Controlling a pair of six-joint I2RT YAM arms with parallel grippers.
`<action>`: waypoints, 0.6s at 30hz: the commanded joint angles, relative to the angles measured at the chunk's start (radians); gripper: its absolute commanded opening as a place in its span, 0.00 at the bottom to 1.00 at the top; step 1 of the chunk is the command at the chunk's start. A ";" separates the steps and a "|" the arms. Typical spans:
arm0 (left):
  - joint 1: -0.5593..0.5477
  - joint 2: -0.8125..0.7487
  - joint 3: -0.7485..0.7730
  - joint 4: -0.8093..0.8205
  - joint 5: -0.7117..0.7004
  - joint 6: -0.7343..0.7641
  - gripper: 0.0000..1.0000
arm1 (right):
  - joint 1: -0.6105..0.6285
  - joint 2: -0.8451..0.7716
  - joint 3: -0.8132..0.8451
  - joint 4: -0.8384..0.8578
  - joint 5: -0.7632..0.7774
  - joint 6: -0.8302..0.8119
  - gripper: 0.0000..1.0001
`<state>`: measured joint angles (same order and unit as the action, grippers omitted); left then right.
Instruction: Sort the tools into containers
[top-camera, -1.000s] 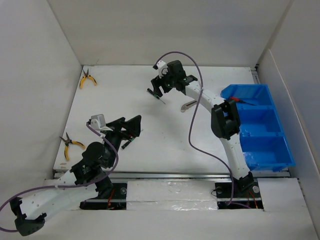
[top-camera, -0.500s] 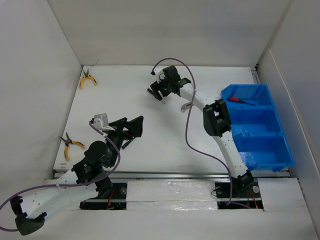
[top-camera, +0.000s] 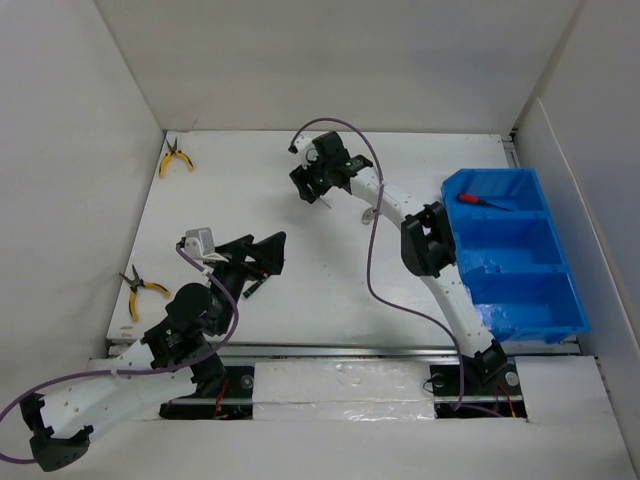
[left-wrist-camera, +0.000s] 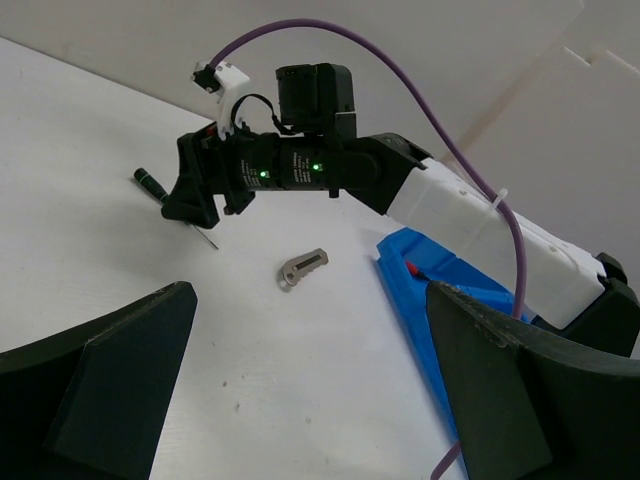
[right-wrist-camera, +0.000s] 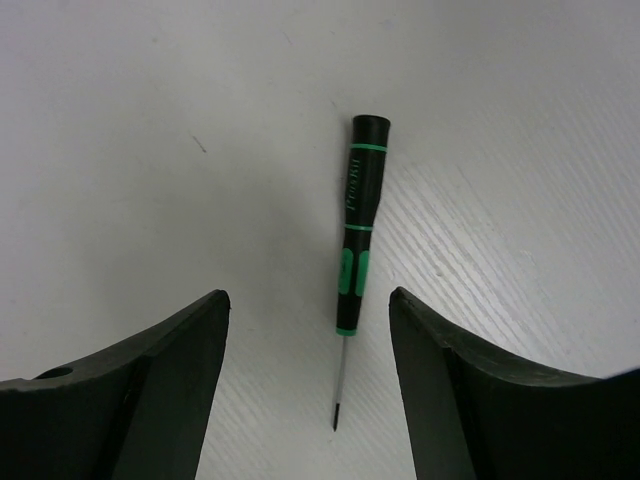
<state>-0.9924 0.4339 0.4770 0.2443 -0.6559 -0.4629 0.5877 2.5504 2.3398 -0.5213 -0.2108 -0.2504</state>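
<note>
Fingers of my right gripper (right-wrist-camera: 308, 305) stand wide apart, holding nothing; a slim black screwdriver with green bands (right-wrist-camera: 358, 235) lies flat on the white table (right-wrist-camera: 150, 120) between them, touching neither. My left gripper (left-wrist-camera: 310, 300) is spread wide too, empty. A grey metal utility knife (left-wrist-camera: 303, 268) lies near the bright blue plastic divided bin (top-camera: 515, 240), whose far compartment holds a red-handled screwdriver (top-camera: 480, 201). Yellow-handled pliers (top-camera: 176, 157) lie at the far left corner, and a second yellow-handled pair (top-camera: 140, 288) lies at the left edge.
</note>
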 joint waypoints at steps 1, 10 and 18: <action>0.003 -0.020 0.006 0.039 0.010 -0.010 0.99 | 0.035 0.039 0.073 -0.037 0.034 -0.026 0.71; 0.003 -0.024 0.005 0.035 0.009 -0.013 0.99 | 0.037 0.067 0.116 -0.055 0.068 -0.001 0.72; 0.003 -0.024 0.005 0.038 0.009 -0.013 0.99 | 0.037 0.067 0.124 -0.043 0.093 -0.004 0.73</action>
<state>-0.9924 0.4213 0.4770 0.2428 -0.6552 -0.4702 0.6273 2.6095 2.4226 -0.5827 -0.1394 -0.2550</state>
